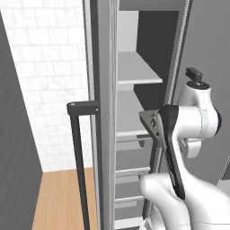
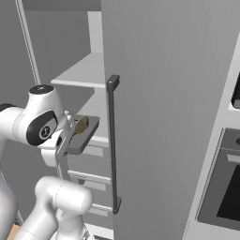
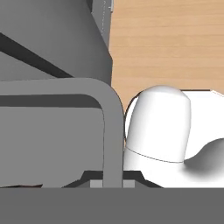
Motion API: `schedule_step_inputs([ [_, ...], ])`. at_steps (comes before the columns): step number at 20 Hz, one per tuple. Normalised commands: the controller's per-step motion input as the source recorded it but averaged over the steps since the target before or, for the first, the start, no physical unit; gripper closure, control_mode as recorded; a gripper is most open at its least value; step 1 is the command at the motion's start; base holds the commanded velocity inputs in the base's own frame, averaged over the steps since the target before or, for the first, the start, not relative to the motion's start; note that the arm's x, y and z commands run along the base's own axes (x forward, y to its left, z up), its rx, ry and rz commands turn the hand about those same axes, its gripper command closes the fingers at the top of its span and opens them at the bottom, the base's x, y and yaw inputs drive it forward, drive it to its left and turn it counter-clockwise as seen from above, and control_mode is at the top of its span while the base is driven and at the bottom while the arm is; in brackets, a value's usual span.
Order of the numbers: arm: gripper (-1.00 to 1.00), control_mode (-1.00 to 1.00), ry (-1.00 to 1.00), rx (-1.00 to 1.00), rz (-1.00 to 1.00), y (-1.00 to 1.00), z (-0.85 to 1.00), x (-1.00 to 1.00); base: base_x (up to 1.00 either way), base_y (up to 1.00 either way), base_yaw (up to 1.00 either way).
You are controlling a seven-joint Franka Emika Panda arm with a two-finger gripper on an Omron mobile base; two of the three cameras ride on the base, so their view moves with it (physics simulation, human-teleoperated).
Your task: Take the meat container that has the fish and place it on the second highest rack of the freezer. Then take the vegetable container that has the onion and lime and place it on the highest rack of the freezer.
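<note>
The claw point(image 2: 67, 136) is clenched on the near rim of the tray point(image 2: 83, 135), which it holds up in front of the open freezer point(image 2: 154, 93), level with the second shelf point(image 1: 130, 132) from the top. In the right base view the tray sticks out from the claw toward the freezer's inside, tilted a little, with its far end at or just over that shelf's front edge; whether it touches the shelf I cannot tell. The fish point(image 2: 80, 125) lies in the tray, just beyond the claw, yellowish-brown. In the left base view a corner of the tray point(image 1: 148, 119) peeks out from behind the arm, close to the shelf's edge. The top shelf point(image 1: 137, 72) lies above the claw and farther in, pale and flat. The hand view looks along the tray's rim point(image 3: 111, 127), a grey rounded corner curving up from between the fingertips, with the wood floor point(image 3: 170, 39) beyond it. The door point(image 1: 103, 112) stands open off to the claw's left, its dark bar handle point(image 1: 80, 152) running down toward the floor.
</note>
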Motion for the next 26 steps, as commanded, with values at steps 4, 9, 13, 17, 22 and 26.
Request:
schedule_step_inputs([
  [4,1.0,1.0,0.0,0.0,0.0,0.0,0.0,0.0,0.11,0.17,0.0],
  [9,1.0,-1.0,0.0,0.0,0.0,0.32,-0.21,0.48,0.04,0.03,0.0],
  [13,1.0,-1.0,0.0,0.02,0.0,0.26,-0.27,0.97,0.0,0.0,0.0],
  [17,1.0,-1.0,0.0,0.05,0.0,0.01,-0.15,1.0,0.0,0.0,0.0],
  [22,1.0,-1.0,-0.13,0.0,0.0,0.0,-0.19,0.78,0.0,0.0,0.0],
  [26,1.0,-1.0,-0.13,0.0,0.0,0.0,-0.44,0.91,0.0,0.0,0.0],
])
